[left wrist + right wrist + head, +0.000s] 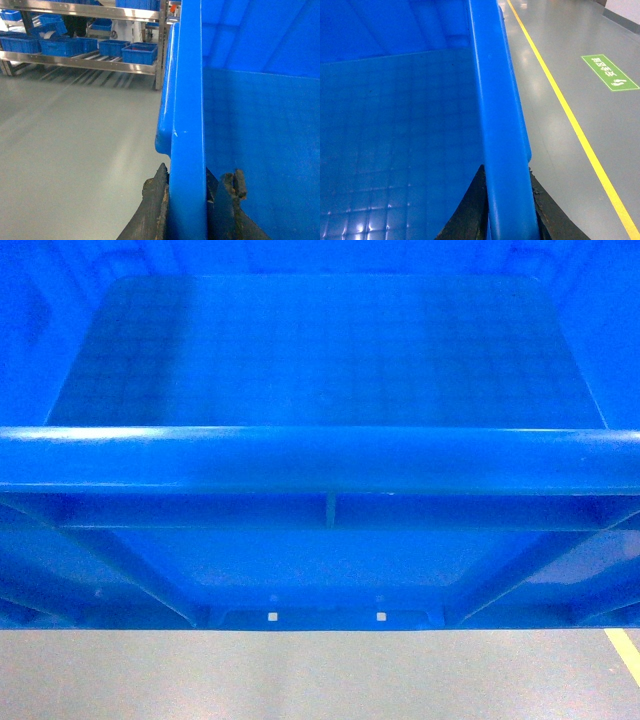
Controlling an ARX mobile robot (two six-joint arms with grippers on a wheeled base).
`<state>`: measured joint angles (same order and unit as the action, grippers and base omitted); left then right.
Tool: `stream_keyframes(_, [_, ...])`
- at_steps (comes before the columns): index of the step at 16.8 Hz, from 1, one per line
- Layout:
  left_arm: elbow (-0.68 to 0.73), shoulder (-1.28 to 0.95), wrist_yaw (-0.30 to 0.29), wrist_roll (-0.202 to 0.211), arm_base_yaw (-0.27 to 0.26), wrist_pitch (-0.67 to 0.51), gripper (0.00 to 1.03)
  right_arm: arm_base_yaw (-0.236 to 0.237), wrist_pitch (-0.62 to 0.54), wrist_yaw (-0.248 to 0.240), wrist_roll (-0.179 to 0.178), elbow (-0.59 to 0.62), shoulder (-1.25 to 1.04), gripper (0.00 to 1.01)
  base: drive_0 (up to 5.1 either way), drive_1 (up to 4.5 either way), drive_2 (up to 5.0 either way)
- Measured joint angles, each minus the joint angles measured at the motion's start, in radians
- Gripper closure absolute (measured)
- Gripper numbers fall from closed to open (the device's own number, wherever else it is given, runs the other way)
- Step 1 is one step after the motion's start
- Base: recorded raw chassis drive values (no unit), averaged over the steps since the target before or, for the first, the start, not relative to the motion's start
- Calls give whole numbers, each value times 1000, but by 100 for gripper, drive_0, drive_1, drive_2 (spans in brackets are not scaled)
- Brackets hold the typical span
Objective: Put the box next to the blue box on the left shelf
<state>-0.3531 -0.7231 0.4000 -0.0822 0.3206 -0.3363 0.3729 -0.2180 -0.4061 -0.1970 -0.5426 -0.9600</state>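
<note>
The box [320, 360], a large bright blue open-topped crate, fills the head view, its thick near rim across the middle and its ribbed side below. It hangs above the grey floor. My left gripper [197, 175] is shut on the box's left wall [187, 100], one finger outside and one inside. My right gripper [506, 172] is shut on the right wall [495, 100] the same way. Neither gripper shows in the head view. Far off at upper left in the left wrist view stands a steel shelf [75, 62] carrying several small blue boxes [139, 53].
Grey floor [75, 140] stretches between me and the shelf. A yellow floor line [560, 100] runs along the right side, with a green floor sign [610, 72] beyond it. The line's end shows at lower right in the head view [625, 650].
</note>
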Motion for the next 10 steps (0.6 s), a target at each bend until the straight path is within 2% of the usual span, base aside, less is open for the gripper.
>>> stream_keyframes(10, [0, -2, 0, 0, -2, -2, 93, 0, 0, 3, 1, 0, 0, 89, -8, 393, -410])
